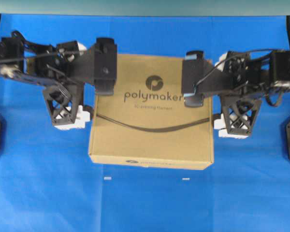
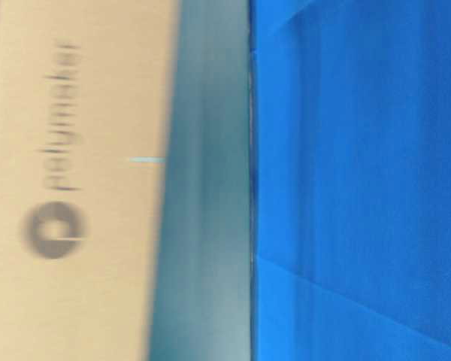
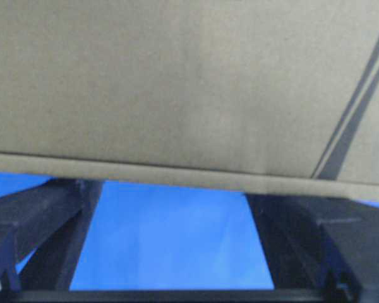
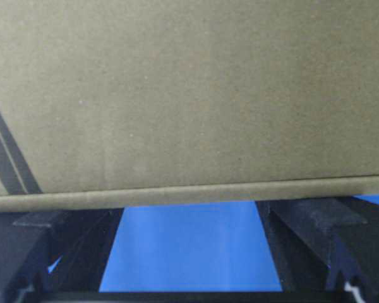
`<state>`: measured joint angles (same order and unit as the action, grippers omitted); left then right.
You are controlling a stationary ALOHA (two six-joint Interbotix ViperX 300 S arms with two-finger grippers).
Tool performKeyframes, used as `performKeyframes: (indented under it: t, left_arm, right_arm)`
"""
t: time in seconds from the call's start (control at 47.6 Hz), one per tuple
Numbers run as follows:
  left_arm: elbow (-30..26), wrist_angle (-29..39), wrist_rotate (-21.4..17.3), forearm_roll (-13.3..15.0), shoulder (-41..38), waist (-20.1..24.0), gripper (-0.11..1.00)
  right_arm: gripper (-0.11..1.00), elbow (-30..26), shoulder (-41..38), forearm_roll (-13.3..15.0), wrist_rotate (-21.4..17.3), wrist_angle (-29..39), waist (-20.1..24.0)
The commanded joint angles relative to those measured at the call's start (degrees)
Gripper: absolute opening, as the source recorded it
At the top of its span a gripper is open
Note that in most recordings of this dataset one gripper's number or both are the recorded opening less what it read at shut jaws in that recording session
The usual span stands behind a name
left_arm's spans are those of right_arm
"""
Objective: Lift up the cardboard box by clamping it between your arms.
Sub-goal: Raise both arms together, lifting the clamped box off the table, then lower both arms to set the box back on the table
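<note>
The cardboard box [image 1: 152,128] is seen mid-frame held up above the blue cloth [image 1: 145,203], flanked evenly — left gripper [image 1: 106,65] at its upper-left edge, right gripper [image 1: 193,79] at upper-right. Both are spread fully, nothing held in the fingers — inward squeeze is holding the box.

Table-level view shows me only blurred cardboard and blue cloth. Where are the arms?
Observer: Overhead, the left arm sits over the cardboard box's left edge, and the right arm over its right edge.
Operator: Fingers closed on anything?
Observer: No. In the wrist views the left fingers and right fingers stand wide apart, with blue cloth showing between them.
Operator: Anything else down there?
Observer: Two small white marks in front of the box.
</note>
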<state>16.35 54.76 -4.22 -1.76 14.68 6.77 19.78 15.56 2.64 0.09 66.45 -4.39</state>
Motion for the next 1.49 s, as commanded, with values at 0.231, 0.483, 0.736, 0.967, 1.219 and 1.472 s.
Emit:
performKeyframes:
  t: [0.231,0.483,0.736,0.967,1.219,1.472]
  left_arm:
    - [-11.69,5.45,0.79,0.26,-0.18,-0.26,0.86]
    - [-15.47,7.56,0.79,0.26,-0.26,-0.35,0.86]
    - [-15.73,7.65,0.79,0.26,-0.35,-0.35,0.86]
    - [-15.82,7.56,0.79,0.26,-0.26,-0.26,0.86]
    - [-16.17,7.56,0.79,0.09,-0.35,-0.18,0.86]
    - [-12.83,6.24,0.88,0.09,-0.09,-0.26,0.86]
  right_arm:
    - [0.99,-14.06,-0.18,-0.44,-1.32,6.06,-0.35]
    - [0.99,-16.52,-0.26,0.09,-1.23,8.35,-0.44]
    - [0.99,-16.61,-0.35,0.09,-1.14,8.35,-0.79]
    - [0.99,-16.44,-0.35,0.18,-1.14,8.26,-1.23]
    - [0.99,-16.26,-0.26,0.18,-0.62,8.0,-1.32]
    - [0.99,-10.11,0.53,0.26,-0.26,3.25,-1.41]
